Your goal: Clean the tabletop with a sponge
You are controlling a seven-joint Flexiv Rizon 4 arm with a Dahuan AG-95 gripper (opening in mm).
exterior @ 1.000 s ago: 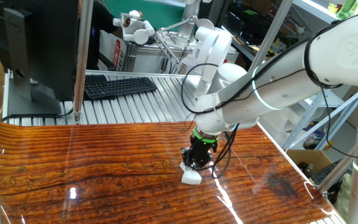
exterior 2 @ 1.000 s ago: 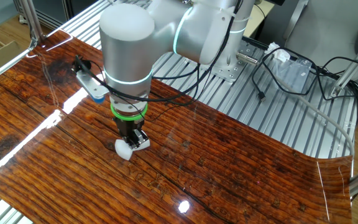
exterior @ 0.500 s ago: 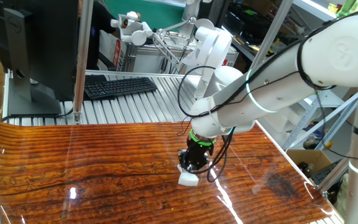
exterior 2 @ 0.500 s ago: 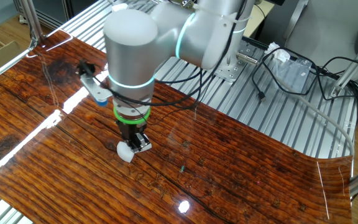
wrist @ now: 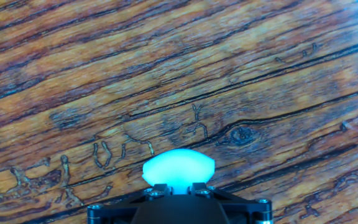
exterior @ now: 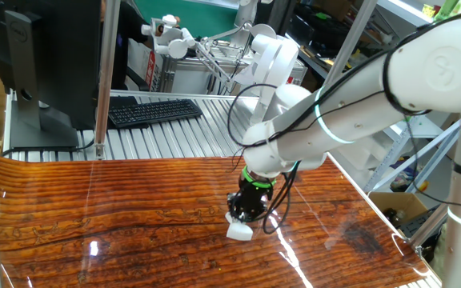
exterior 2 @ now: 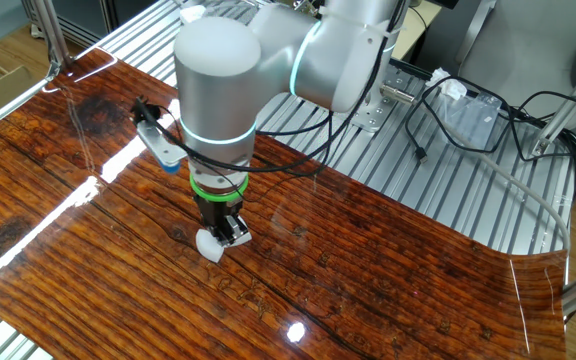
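Observation:
The tabletop (exterior: 134, 216) is glossy reddish-brown wood grain with dark wavy streaks; it also shows in the other fixed view (exterior 2: 368, 280) and fills the hand view (wrist: 166, 74). My gripper (exterior: 245, 218) points straight down and is shut on the white sponge (exterior: 240, 231), which presses on the wood near the table's middle. In the other fixed view the gripper (exterior 2: 223, 232) holds the sponge (exterior 2: 209, 245) at its tip. In the hand view the sponge (wrist: 178, 168) bulges out pale from between the jaws at the bottom edge.
A ribbed silver metal surface (exterior: 182, 132) lies behind the wood, with a black keyboard (exterior: 152, 111) and a monitor (exterior: 46, 56) on it. Upright poles (exterior: 104, 80) stand at the table's back. Cables and a clear box (exterior 2: 468, 115) lie on the ribbed metal.
The gripper has slid the sponge a little across the wood, leftward in one fixed view and rightward and nearer in the other. Its grip is unchanged.

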